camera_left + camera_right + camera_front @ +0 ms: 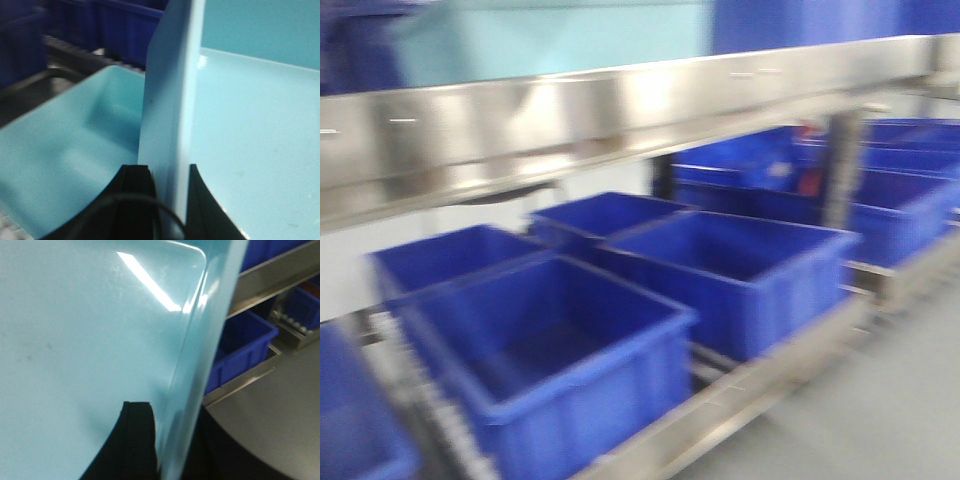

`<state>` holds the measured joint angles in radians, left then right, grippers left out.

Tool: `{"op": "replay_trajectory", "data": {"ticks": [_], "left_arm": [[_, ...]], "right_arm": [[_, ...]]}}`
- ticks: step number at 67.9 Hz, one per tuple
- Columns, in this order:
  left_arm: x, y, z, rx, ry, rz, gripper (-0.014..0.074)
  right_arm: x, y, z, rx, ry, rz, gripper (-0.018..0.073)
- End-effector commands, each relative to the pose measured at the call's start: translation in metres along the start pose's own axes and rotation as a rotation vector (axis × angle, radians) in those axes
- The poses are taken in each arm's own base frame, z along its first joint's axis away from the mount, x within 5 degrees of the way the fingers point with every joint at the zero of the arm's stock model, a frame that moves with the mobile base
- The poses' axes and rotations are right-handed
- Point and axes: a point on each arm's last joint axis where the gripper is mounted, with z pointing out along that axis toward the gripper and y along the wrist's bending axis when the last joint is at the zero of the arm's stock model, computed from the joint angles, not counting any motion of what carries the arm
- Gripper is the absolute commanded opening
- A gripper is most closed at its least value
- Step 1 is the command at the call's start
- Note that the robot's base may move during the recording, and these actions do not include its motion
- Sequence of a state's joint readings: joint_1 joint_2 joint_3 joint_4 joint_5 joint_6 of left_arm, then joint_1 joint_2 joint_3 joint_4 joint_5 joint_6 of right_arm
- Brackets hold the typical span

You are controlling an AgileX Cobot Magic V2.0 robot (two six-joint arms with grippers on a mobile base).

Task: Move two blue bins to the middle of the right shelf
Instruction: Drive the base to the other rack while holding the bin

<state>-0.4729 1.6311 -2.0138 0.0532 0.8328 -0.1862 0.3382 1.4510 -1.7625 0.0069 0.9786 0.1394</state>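
Pale-blue bin (172, 90): its upright wall is pinched between the 2 black fingers of the left claw (167, 172), with the smooth inside spreading to the right. Second pale-blue bin (70, 145) sits lower, just left of that wall. Right claw (172, 422) likewise clamps a pale-blue wall (90, 330); cannot tell if it is the same bin. Front view is blurred: pale-blue plastic above the steel shelf (620, 100), royal-blue crates (720, 270) on the tier below, grey floor (880, 400).

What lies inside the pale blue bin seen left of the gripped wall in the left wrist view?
Only the bare floor and inner walls of the pale blue bin show, with no contents visible. The left pincer and its cable cover the near corner.
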Motion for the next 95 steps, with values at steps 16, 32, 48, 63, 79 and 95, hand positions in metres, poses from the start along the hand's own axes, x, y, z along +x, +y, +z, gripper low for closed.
{"op": "replay_trajectory", "data": {"ticks": [16, 32, 48, 63, 79, 95], "left_arm": [[-0.0149, -0.0062, -0.0134, 0.059, -0.12, -0.057, -0.0111], [-0.0149, -0.0062, -0.0134, 0.059, -0.12, -0.057, -0.0111], [-0.015, -0.0056, -0.0134, 0.057, -0.12, -0.057, -0.0111], [-0.015, -0.0056, -0.0134, 0.057, -0.12, -0.057, -0.0111], [-0.015, -0.0056, -0.0134, 0.057, -0.12, -0.057, -0.0111], [-0.015, -0.0056, -0.0134, 0.057, -0.12, -0.057, -0.0111]], "right_arm": [[-0.0029, -0.0004, -0.0096, -0.004, -0.026, -0.025, -0.0153], [-0.0029, -0.0004, -0.0096, -0.004, -0.026, -0.025, -0.0153], [-0.0029, -0.0004, -0.0096, -0.004, -0.026, -0.025, -0.0153], [-0.0029, -0.0004, -0.0096, -0.004, -0.026, -0.025, -0.0153], [-0.0029, -0.0004, -0.0096, -0.004, -0.026, -0.025, -0.0153], [-0.0029, -0.0004, -0.0096, -0.004, -0.026, -0.025, -0.0153]]}}
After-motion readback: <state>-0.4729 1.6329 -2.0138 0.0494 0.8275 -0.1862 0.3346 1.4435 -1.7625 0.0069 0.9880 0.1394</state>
